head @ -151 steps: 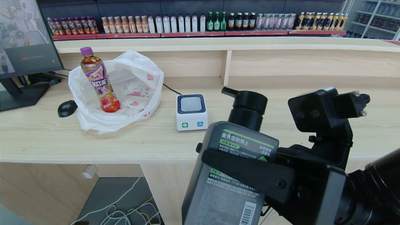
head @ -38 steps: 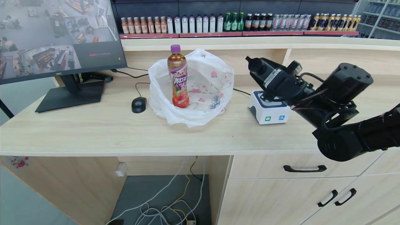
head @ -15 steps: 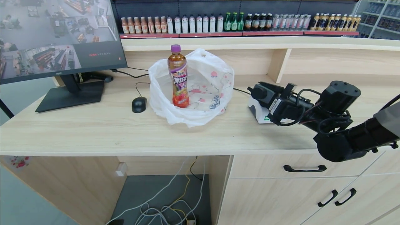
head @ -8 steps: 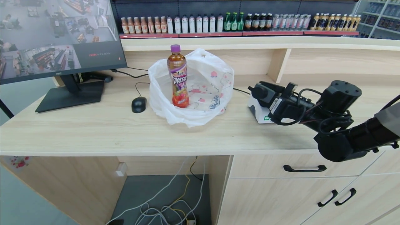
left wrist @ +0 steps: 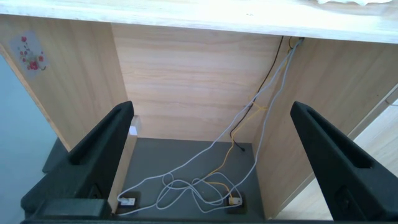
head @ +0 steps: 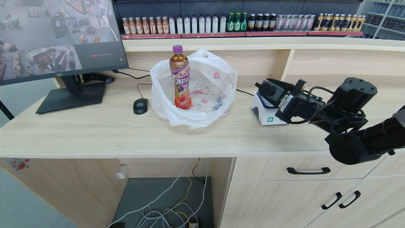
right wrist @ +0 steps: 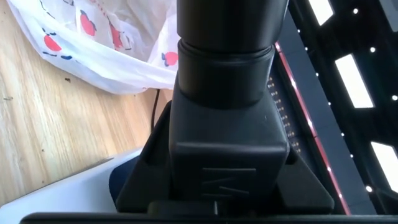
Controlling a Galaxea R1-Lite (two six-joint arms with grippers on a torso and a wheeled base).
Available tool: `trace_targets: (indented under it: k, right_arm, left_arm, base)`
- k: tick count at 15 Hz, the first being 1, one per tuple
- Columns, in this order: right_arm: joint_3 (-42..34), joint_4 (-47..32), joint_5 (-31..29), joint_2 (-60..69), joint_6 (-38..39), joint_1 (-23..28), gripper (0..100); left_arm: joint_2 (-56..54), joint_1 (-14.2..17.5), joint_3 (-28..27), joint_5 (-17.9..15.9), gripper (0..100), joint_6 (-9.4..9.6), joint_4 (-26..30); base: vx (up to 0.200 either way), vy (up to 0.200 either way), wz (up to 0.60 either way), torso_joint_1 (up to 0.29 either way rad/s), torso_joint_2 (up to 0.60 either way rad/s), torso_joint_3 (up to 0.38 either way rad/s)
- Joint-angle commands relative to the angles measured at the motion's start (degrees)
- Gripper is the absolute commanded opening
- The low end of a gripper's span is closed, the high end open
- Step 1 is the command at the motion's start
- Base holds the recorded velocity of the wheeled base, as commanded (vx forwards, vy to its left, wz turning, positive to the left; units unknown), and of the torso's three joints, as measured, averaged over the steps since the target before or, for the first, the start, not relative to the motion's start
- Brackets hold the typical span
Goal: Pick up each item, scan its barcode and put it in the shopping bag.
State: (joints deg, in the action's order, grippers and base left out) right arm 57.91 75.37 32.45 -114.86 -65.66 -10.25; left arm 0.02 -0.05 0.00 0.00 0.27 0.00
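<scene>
A black pump bottle [head: 272,90] lies nearly level in my right gripper [head: 295,103], which is shut on its body. Its pump head points toward the shopping bag, and the bottle hangs just above the white barcode scanner [head: 263,113]. In the right wrist view the black pump bottle [right wrist: 224,112] stands close up, with the scanner [right wrist: 68,190] under it and the shopping bag [right wrist: 93,37] beyond. The white shopping bag [head: 202,95] stands open on the counter with a tea bottle [head: 180,79] upright inside. My left gripper [left wrist: 211,155] hangs open just in front of the counter's edge.
A black mouse [head: 140,106] lies left of the bag, and a monitor [head: 57,38] on a stand fills the far left. The counter [head: 126,133] has a raised back ledge. Cables [left wrist: 205,186] lie on the floor under it. Drawers sit below on the right.
My right gripper came down with the pump bottle over the scanner, and in the last half second it has lifted slightly up and to the right. The bag and tea bottle stayed put.
</scene>
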Motion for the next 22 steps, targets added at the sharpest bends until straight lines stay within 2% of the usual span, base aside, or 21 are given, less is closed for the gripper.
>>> trace_targets:
  k: [1,12,16,20,21,22]
  right_arm:
    - [-1.7,0.0,-0.3,3.4,0.9,0.0,0]
    - [-9.3,-0.1,-1.8,17.7,16.3,0.9,0]
    - [-16.5,1.4,-10.6,22.3,28.7,-1.0,0]
    - [-17.7,6.4,-12.6,23.6,37.6,-2.0,0]
    - [-19.1,7.7,-15.0,24.1,39.0,-2.2,0]
    - [-20.5,8.7,-22.9,25.5,41.8,-3.5,0]
  left_arm:
    - [0.0,0.0,0.0,0.0,100,0.0,0.0]
    - [0.0,0.0,0.0,0.0,100,0.0,0.0]
    - [0.0,0.0,0.0,0.0,100,0.0,0.0]
    - [0.0,0.0,0.0,0.0,100,0.08,0.0]
    - [0.0,0.0,0.0,0.0,100,0.08,0.0]
    - [0.0,0.0,0.0,0.0,100,0.0,0.0]
  base:
    - [0.0,0.0,0.0,0.0,0.0,0.0]
    - [0.0,0.0,0.0,0.0,0.0,0.0]
    - [0.0,0.0,0.0,0.0,0.0,0.0]
    - [0.0,0.0,0.0,0.0,0.0,0.0]
    - [0.0,0.0,0.0,0.0,0.0,0.0]
    - [0.0,0.0,0.0,0.0,0.0,0.0]
